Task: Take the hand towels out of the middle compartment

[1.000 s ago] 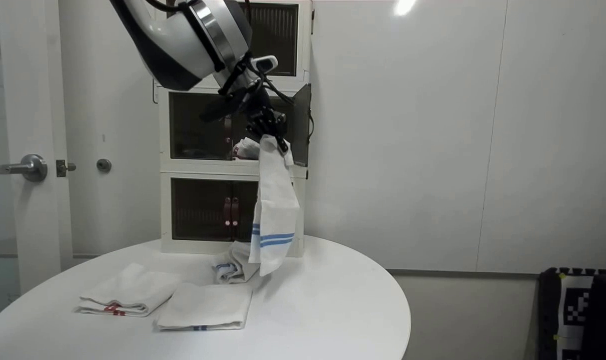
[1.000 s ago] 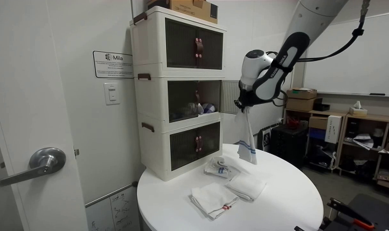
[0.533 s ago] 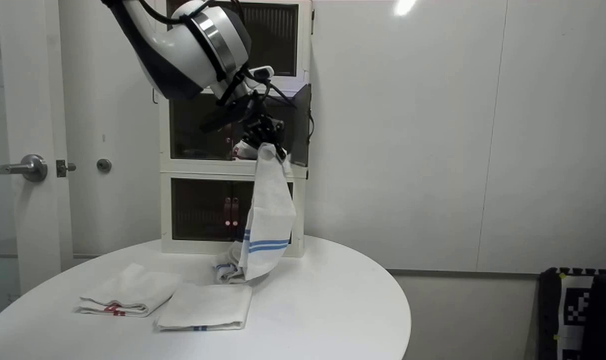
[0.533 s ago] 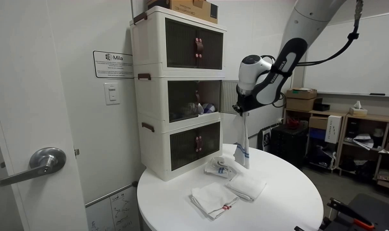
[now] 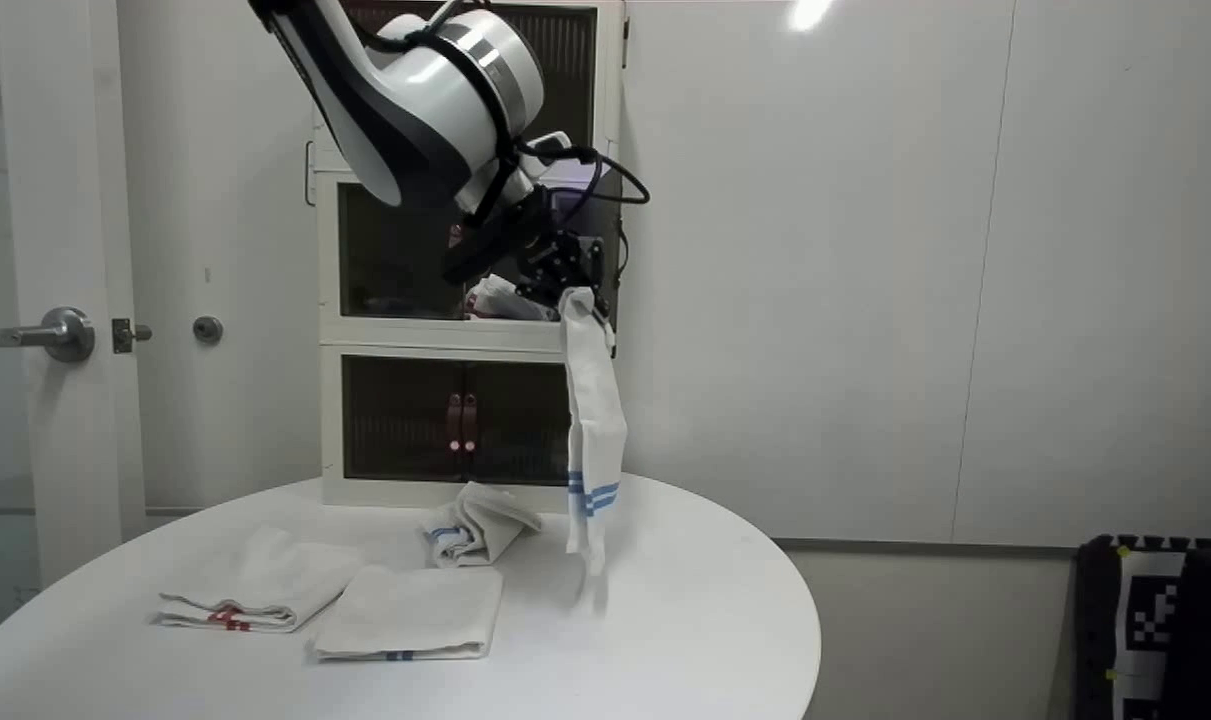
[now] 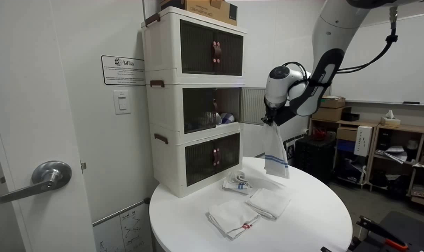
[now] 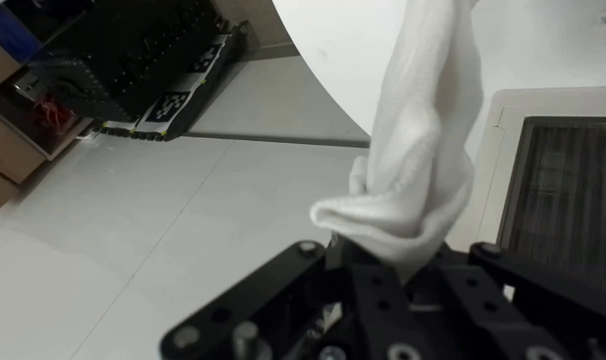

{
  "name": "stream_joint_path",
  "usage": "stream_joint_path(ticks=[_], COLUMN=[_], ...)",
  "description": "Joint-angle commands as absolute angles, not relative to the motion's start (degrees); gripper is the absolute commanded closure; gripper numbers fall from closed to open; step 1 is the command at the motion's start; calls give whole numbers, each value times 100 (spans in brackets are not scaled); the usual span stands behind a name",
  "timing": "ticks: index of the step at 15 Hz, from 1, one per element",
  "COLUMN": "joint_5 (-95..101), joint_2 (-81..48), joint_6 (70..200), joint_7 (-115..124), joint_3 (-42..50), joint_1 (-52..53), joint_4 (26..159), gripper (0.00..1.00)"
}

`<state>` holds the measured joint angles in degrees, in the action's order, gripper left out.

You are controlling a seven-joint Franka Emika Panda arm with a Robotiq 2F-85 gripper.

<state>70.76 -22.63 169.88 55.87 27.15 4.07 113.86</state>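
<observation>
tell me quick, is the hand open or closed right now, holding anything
Hand: closed, holding a white towel with blue stripes that hangs down from it.

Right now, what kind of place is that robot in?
Probably a robot lab or a research office: there's a robot arm, a whiteboard with handwriting, and a wall sign that says Mila.

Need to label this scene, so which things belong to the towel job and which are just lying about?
Job in hand:
gripper, shut on a blue-striped towel
three towels on the table
middle compartment, bundled cloth inside

Just lying about:
cardboard box atop the cabinet
tissue box
white box
</observation>
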Motion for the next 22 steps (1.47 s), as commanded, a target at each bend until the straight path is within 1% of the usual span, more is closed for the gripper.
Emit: stream_joint_path(ticks=[1, 6, 11, 14, 17, 22], joint_5=[7902, 7950, 7672, 7287, 6234, 3885], joint_2=[-2575, -2724, -2829, -2785, -2619, -2341], joint_6=[17103, 17022, 17064, 17257, 17373, 16747], joint_7=[6357, 6852, 6729, 6340, 5390, 3624], joint_3=[2951, 2719, 2376, 2015, 1297, -696], joint_1=[663, 839, 901, 750, 363, -829], joint_4=[11205, 11382, 11469, 11620, 12009, 12503], gripper=[89, 89, 89, 89, 89, 89])
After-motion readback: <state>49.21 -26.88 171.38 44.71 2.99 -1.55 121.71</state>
